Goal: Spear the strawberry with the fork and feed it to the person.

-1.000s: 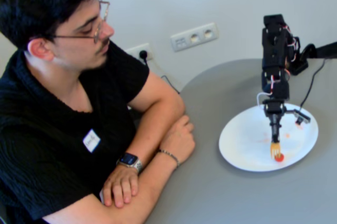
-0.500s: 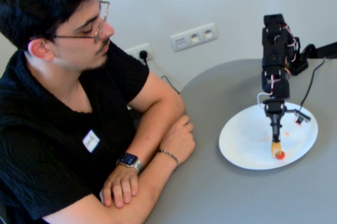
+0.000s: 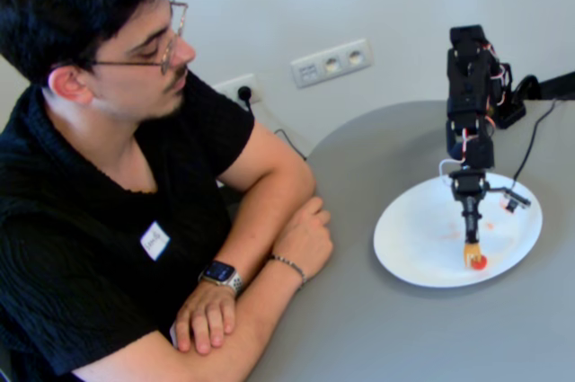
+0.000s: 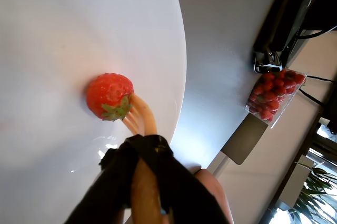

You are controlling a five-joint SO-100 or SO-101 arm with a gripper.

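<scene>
A small red strawberry [image 3: 478,262] lies on the white plate [image 3: 413,238] near its front edge. The pale fork [image 3: 471,254] points straight down from the black arm, and its tines touch the berry's left side. In the wrist view the tines of the fork [image 4: 141,120] meet the strawberry [image 4: 108,96] at its green leafy end, on the plate [image 4: 63,23]. My gripper [image 3: 469,220] [image 4: 139,150] is shut on the fork's handle. The person [image 3: 117,130] sits at the left with arms folded on the table, looking toward the plate.
The grey round table [image 3: 377,337] has its edge beside the person's arms. Wall sockets [image 3: 331,62] and a cable sit behind. In the wrist view a clear box of strawberries [image 4: 274,95] stands off the plate near a black clamp [image 4: 268,60].
The fork and the strawberry have crept slightly away from the plate's front edge, and the plate has shifted a little with them. The person has not moved.
</scene>
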